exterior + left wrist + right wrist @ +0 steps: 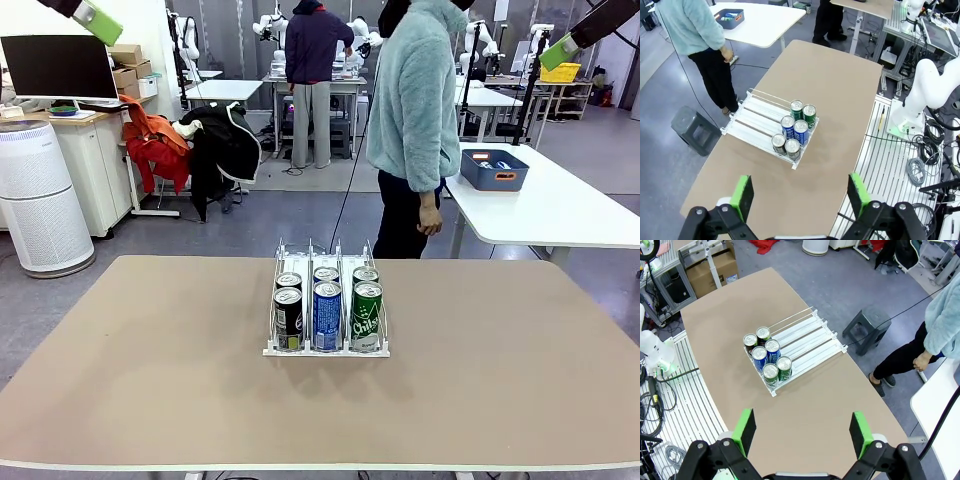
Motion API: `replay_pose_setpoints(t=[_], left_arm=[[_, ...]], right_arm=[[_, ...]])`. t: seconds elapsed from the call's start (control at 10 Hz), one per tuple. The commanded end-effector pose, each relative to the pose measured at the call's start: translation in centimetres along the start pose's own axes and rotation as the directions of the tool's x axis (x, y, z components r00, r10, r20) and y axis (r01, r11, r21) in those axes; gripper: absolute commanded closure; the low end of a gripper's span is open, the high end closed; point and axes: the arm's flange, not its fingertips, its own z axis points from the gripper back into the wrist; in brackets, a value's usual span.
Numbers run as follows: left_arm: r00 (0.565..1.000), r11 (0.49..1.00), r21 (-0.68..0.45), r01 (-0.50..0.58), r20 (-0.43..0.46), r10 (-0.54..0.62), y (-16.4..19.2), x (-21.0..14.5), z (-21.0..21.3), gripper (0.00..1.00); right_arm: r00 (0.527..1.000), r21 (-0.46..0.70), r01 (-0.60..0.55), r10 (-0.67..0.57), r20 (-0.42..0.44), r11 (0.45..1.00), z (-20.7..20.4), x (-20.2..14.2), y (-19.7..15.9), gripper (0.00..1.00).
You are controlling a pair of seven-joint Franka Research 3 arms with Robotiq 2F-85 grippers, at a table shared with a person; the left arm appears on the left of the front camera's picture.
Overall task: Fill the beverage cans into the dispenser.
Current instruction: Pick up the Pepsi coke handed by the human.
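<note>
The dispenser (327,262) stands in the middle of the tan table, a clear three-lane rack on a white base. Several beverage cans fill its near end, two per lane: black-and-green (288,317) on the left, blue (327,314) in the middle, green (366,315) on the right. From above, the dispenser (756,117) (809,340) shows long bare lanes behind the cans (793,129) (766,358). My left gripper (801,196) hangs high above the table, open and holding nothing, a green pad (97,21) showing at the top left. My right gripper (801,434) is likewise high, open and bare, its pad (559,52) at the top right.
A person in a light teal fleece (415,95) stands just beyond the table's far edge, hand (431,217) down at the side. A white table behind carries a dark blue bin (494,168). A grey stool (694,130) sits on the floor by the far side.
</note>
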Motion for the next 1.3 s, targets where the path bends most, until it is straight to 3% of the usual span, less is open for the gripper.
replay_pose_setpoints(t=[0.0,1.2], left_arm=[[1.0,1.0,0.004,-0.005,0.003,0.005,0.09,-0.02,0.08,0.0],[1.0,1.0,0.004,-0.005,0.003,0.005,0.09,-0.02,0.08,0.0]], right_arm=[[1.0,-0.007,0.001,-0.001,0.005,1.0,-0.09,0.0,-0.05,0.0],[1.0,-0.007,0.001,-0.001,0.005,1.0,-0.09,0.0,-0.05,0.0]])
